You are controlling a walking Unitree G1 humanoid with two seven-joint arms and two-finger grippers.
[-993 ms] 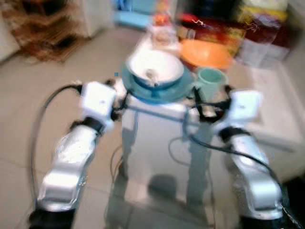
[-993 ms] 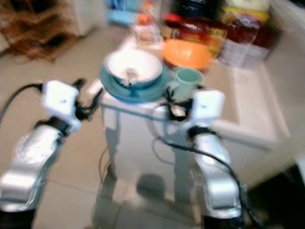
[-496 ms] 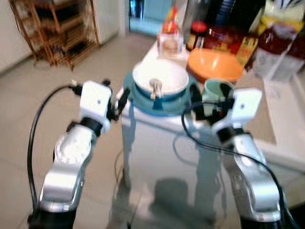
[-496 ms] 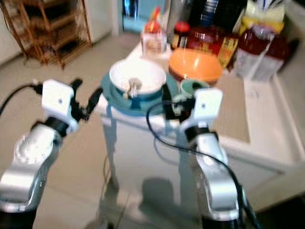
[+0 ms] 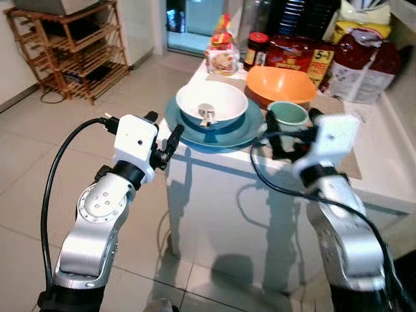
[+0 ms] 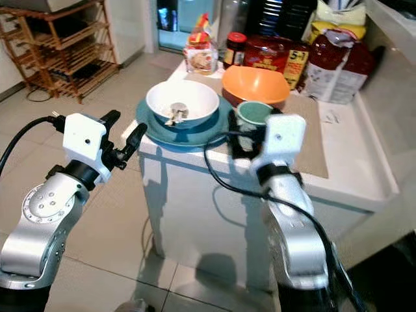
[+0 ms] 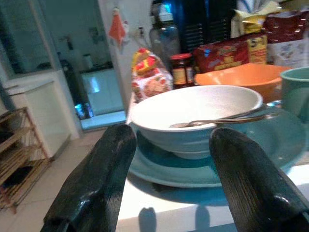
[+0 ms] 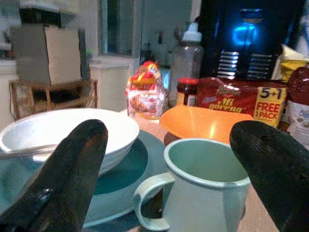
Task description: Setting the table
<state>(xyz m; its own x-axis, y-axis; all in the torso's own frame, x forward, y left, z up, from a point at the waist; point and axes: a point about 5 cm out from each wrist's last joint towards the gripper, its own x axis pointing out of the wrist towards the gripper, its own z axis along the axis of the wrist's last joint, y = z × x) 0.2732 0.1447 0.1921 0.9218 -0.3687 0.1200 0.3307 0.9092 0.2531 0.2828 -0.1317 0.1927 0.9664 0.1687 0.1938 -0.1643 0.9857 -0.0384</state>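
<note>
On the white worktop (image 5: 390,162): white bowl (image 5: 211,104) with a spoon (image 5: 206,114) in it, stacked on a teal plate (image 5: 244,133), just ahead of the left tool (image 5: 164,136), fingers spread and off the near corner; pale green mug (image 6: 252,117) beside the plate, in front of an orange bowl (image 6: 255,84), right before the right tool (image 6: 250,140), parted wide, gripping nothing. Both silver arms raised, bent at the elbow, wrists levelled at the worktop edge.
</note>
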